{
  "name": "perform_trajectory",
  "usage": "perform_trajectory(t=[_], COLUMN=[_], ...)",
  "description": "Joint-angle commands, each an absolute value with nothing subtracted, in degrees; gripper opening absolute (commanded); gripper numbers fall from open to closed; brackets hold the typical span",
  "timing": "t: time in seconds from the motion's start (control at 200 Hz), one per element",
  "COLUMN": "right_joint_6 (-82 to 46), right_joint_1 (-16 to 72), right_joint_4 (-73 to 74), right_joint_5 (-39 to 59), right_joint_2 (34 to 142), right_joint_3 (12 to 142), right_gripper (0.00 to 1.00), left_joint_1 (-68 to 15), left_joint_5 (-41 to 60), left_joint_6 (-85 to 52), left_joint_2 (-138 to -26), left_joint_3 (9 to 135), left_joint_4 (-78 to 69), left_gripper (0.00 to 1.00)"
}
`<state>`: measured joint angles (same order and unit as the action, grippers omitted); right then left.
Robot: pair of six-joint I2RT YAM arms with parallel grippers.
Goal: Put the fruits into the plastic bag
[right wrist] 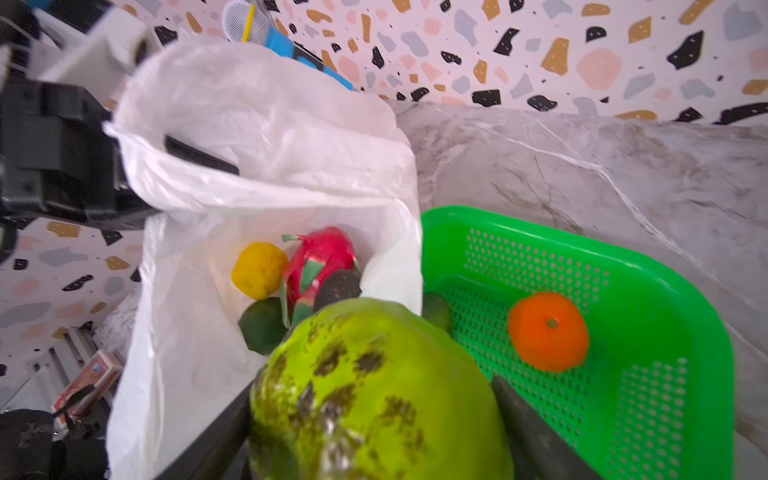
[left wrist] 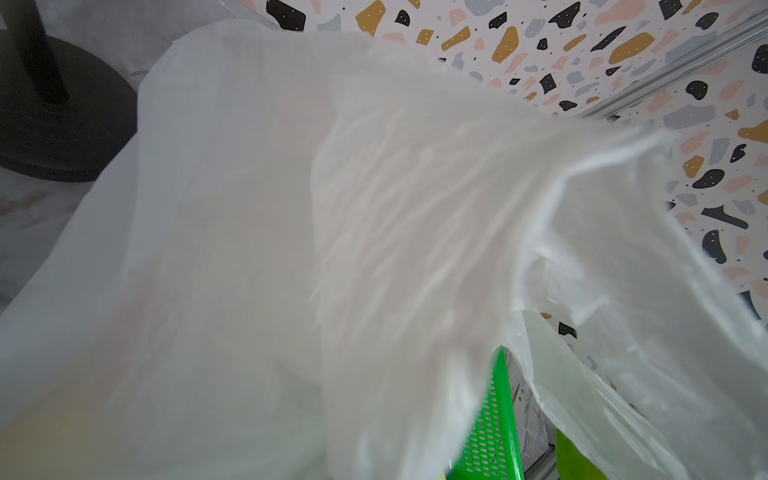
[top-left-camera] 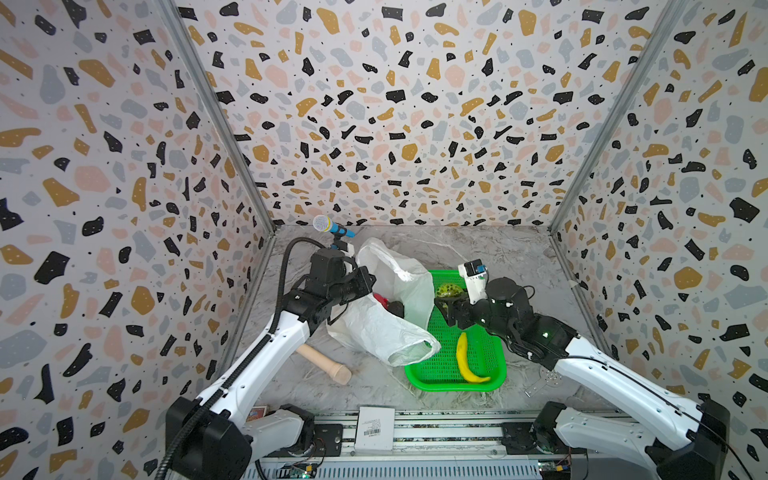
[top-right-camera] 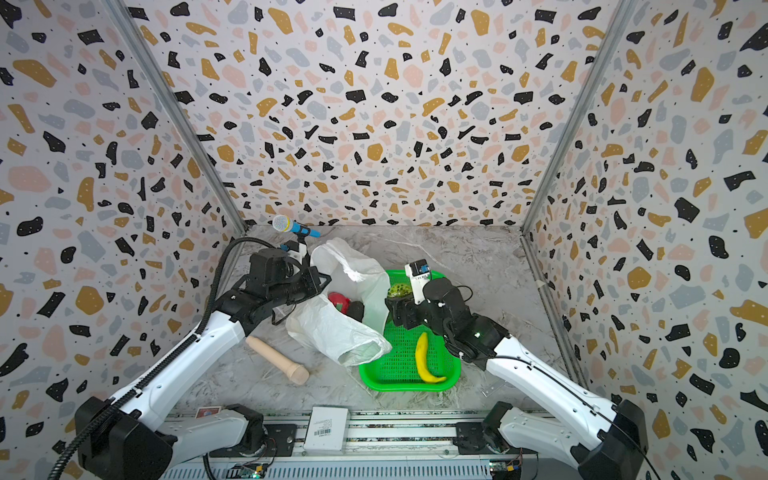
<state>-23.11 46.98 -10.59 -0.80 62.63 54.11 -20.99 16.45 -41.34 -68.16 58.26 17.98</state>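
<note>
Fruit count: 4 lie in bag (top-left-camera: 374, 328), left gripper (top-left-camera: 369, 286) pinching its rim open; right gripper (right wrist: 374, 419) grips bumpy green fruit (right wrist: 365, 365) over basket (top-left-camera: 440, 386), near bag mouth; orange (right wrist: 548, 330) + banana (top-left-camera: 465, 361) wait in basket.

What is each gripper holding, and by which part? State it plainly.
Left gripper is shut on the plastic bag at its mouth rim. Right gripper holds the bumpy green fruit, jaws against its two sides.

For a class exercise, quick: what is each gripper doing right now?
Left gripper: shut on the thin white translucent plastic bag, at its rim.
Right gripper: closed around the bumpy green toy fruit.
</note>
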Motion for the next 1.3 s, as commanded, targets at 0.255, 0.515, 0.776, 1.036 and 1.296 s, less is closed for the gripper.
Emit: perform_trajectory(t=[0.255, 0.515, 0.776, 1.036, 1.296], right_joint_6=[-25.35, -26.90, -28.11, -38.21, -40.13], right_joint_1=[50.71, 50.67, 50.62, 47.36, 40.08], right_joint_4=[2.20, 3.25, 3.00, -5.99, -21.50], right_joint_5=[12.81, 10.69, 6.75, -13.33, -8.86], right_joint_2=[87.36, 86.66, 72.53, 49.86, 47.18], right_joint_3=[71.80, 71.44, 59.12, 42.93, 39.21], right_gripper=[0.85, 0.99, 0.99, 0.98, 0.96], left_joint_1=[-20.68, -20.65, -20.71, -20.72, -20.72], left_joint_5=[16.00, 16.08, 16.20, 16.56, 16.85], left_joint_6=[-40.88, -40.87, -40.89, -40.96, -41.50], left_joint_2=[-65.99, -65.48, -66.18, -67.49, -67.95], left_joint_3=[57.93, 57.67, 58.26, 58.27, 58.08], left_joint_4=[18.08, 18.43, 18.17, 17.39, 16.79], left_gripper=[0.00, 0.00, 0.00, 0.00, 0.00])
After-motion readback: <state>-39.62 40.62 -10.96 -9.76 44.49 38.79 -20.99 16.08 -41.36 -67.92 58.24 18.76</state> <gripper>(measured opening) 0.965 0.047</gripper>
